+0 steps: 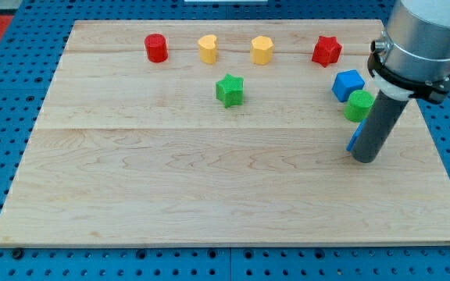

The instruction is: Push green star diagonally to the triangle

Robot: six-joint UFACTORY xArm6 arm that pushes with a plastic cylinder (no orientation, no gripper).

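Observation:
The green star (pixel 230 90) lies on the wooden board (pixel 209 179), about midway from left to right in the upper half. My tip (pixel 365 158) rests on the board at the view's right, far to the right of the star and below it. A blue block, probably the triangle (pixel 352 141), is mostly hidden behind the rod; only a thin blue edge shows at the rod's left side. A green cylinder (pixel 358 105) sits just above the tip, touching the rod's left side.
A blue cube (pixel 348 84) sits above the green cylinder. Along the view's top stand a red cylinder (pixel 156 48), a yellow heart (pixel 207 48), a yellow hexagon (pixel 262 50) and a red star (pixel 326 51). The arm's grey body (pixel 420 39) fills the top right corner.

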